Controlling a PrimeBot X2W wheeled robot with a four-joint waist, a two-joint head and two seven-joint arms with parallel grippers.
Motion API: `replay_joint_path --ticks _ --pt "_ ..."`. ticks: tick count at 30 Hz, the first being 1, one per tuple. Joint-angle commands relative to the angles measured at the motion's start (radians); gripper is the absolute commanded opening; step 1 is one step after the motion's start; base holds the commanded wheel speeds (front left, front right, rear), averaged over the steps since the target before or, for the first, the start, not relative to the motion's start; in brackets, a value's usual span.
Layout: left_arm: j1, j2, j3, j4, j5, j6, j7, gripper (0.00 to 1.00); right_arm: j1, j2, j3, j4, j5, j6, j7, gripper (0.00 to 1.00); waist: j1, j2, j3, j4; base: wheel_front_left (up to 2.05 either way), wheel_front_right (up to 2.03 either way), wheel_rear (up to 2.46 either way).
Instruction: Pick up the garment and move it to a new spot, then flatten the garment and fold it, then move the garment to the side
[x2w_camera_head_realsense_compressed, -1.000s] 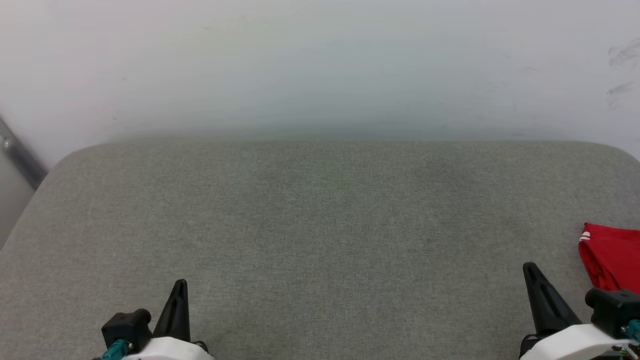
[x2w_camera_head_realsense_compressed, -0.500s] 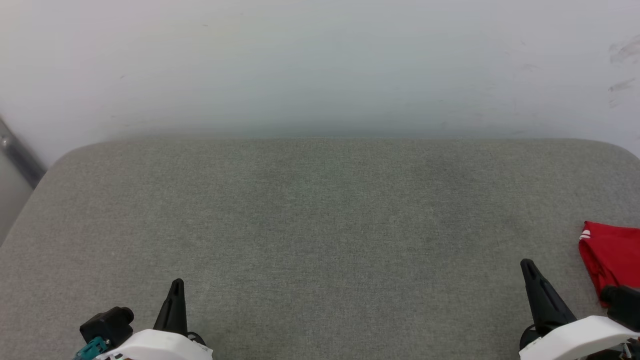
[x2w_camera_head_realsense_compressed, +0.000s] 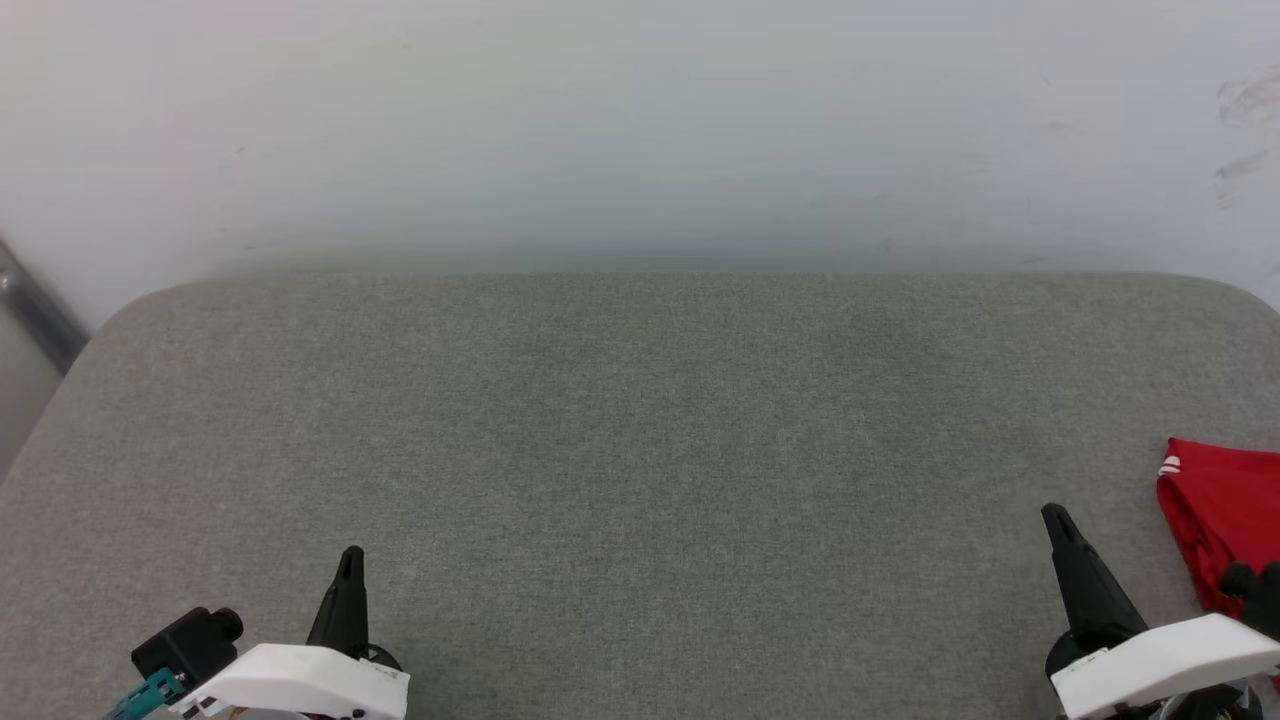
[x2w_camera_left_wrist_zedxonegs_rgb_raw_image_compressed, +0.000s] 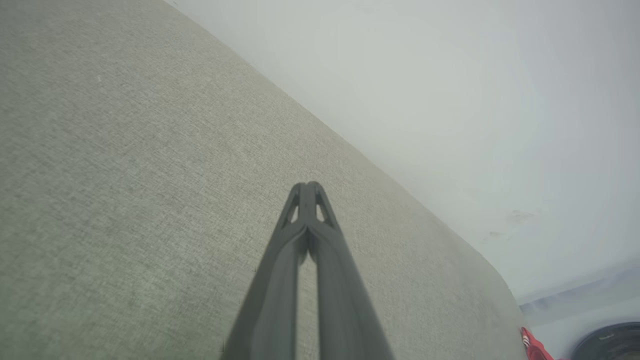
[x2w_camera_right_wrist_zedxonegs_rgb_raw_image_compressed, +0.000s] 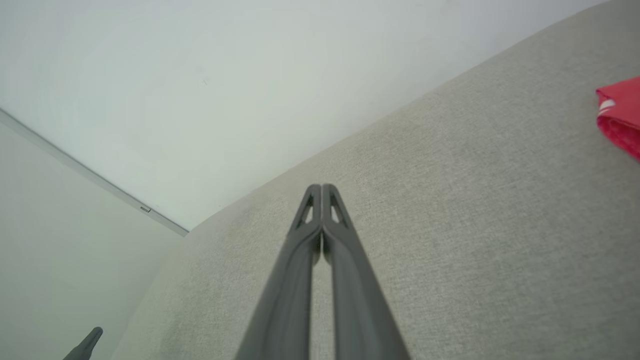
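A pale wall (x2w_camera_head_realsense_compressed: 640, 120) rises behind a wide grey fabric top (x2w_camera_head_realsense_compressed: 640, 420) with rounded far corners. The garment (x2w_camera_head_realsense_compressed: 1215, 510), red with a bit of white striped trim, lies at the top's right edge (partly cut off by the frame). The right gripper (x2w_camera_head_realsense_compressed: 1055, 518) stands near it without touching, fingers pressed together on nothing. The left gripper (x2w_camera_head_realsense_compressed: 350, 558), well apart at the near left, is likewise pressed together and empty.
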Motion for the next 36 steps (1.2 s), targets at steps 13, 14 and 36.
replay_joint_path --ticks 13,14,36 --pt "-0.047 -0.012 0.034 -0.017 -0.175 -0.02 0.049 0.0 -0.065 0.003 -0.011 0.042 0.201 0.0 0.0 0.0 0.0 -0.0001 0.006 -0.003 0.0 0.0 0.0" --pt "-0.048 -0.012 0.036 -0.017 -0.186 -0.021 0.052 0.0 -0.068 0.003 -0.012 0.046 0.213 0.0 0.0 0.0 0.0 -0.0001 0.007 -0.003 0.0 0.0 0.0" --pt "-0.07 -0.031 0.072 -0.019 -0.405 -0.047 0.116 0.0 -0.112 0.007 -0.024 0.115 0.463 0.0 0.003 0.0 0.0 -0.0001 0.017 -0.008 0.0 0.0 0.0"
